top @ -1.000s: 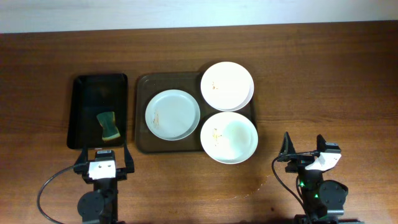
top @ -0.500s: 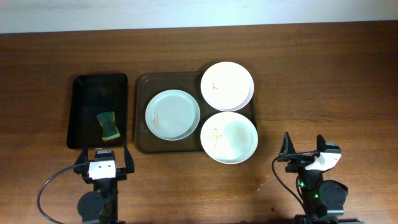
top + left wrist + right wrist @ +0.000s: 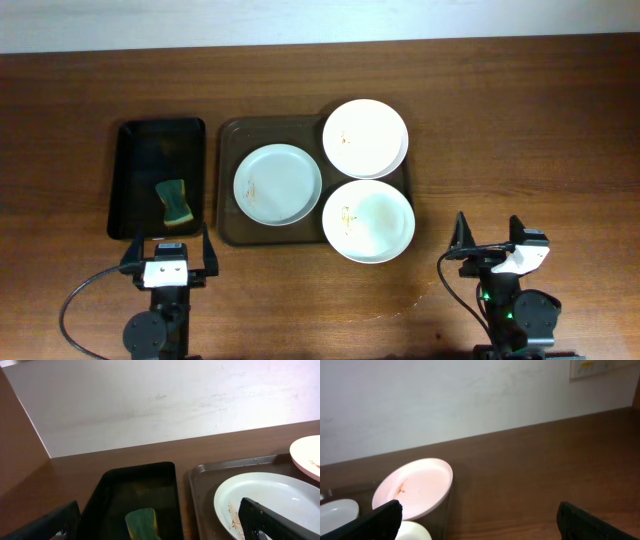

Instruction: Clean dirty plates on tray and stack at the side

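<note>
Three white plates lie on the dark brown tray (image 3: 228,225): a left plate (image 3: 278,185), a back right plate (image 3: 365,138) and a front right plate (image 3: 368,221), each with small orange-brown smears. The right plates overhang the tray's rim. My left gripper (image 3: 168,254) is open and empty near the table's front, just in front of the black tray. My right gripper (image 3: 492,243) is open and empty at the front right, apart from the plates. The left wrist view shows the left plate (image 3: 265,497); the right wrist view shows the back right plate (image 3: 415,487).
A smaller black tray (image 3: 135,180) stands left of the brown tray and holds a green and yellow sponge (image 3: 175,201), also seen in the left wrist view (image 3: 142,525). A pale wall runs behind the table's far edge. Bare wood lies right of the plates.
My left gripper has shifted very slightly. The plates, the sponge and the right arm have not moved.
</note>
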`<action>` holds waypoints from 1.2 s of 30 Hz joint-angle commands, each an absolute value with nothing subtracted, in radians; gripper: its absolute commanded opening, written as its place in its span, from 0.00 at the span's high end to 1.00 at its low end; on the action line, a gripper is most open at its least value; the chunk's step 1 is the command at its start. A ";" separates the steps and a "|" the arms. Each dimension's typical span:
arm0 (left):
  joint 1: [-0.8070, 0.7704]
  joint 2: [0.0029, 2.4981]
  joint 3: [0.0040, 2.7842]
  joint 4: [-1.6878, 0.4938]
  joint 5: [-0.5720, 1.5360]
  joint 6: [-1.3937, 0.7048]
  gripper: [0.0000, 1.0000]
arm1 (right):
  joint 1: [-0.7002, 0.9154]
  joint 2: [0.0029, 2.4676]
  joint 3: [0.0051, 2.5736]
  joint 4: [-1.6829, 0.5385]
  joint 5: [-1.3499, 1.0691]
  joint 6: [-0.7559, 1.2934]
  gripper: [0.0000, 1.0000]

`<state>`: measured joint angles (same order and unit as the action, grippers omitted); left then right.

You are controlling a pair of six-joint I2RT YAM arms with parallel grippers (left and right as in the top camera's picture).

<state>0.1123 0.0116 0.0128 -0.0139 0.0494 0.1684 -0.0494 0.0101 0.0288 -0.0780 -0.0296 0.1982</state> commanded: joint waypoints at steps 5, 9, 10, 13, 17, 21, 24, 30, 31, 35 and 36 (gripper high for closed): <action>0.112 0.104 0.159 -0.008 0.092 0.173 0.01 | -0.046 0.006 0.181 -0.113 -0.046 0.191 0.02; 0.112 0.361 0.333 -0.008 0.136 0.173 0.01 | -0.046 0.009 0.240 -0.181 -0.045 0.186 0.02; 0.112 0.414 0.370 -0.009 0.138 0.174 0.01 | -0.046 0.014 0.250 -0.196 -0.045 0.186 0.02; 0.112 0.678 0.539 -0.012 0.226 0.173 0.01 | -0.046 0.081 0.300 -0.213 -0.046 0.187 0.02; 0.112 0.917 0.707 -0.041 0.311 0.173 0.01 | -0.046 0.255 0.416 -0.215 -0.126 0.187 0.02; 0.112 1.129 0.935 -0.281 0.357 0.173 0.01 | -0.046 0.529 0.630 -0.350 -0.139 0.187 0.02; 0.112 1.256 1.137 -0.452 0.405 0.174 0.00 | -0.046 0.799 0.901 -0.559 -0.171 0.187 0.02; 0.112 1.479 1.417 -0.855 0.449 0.174 0.01 | -0.046 1.240 1.332 -0.835 -0.278 0.195 0.01; 0.112 1.481 1.417 -0.857 0.449 0.173 0.01 | -0.046 1.271 1.332 -0.813 -0.347 0.194 0.02; 0.111 1.488 1.416 -0.857 0.465 0.174 0.01 | 0.148 1.453 1.332 -0.661 -0.325 0.336 0.00; 0.112 1.501 1.416 -0.845 0.429 0.173 0.01 | 0.222 1.507 1.332 -0.607 -0.279 0.390 0.02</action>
<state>0.1123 1.4834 1.3930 -0.8616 0.4419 0.1684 0.0967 1.4254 1.3128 -0.6708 -0.3420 0.2680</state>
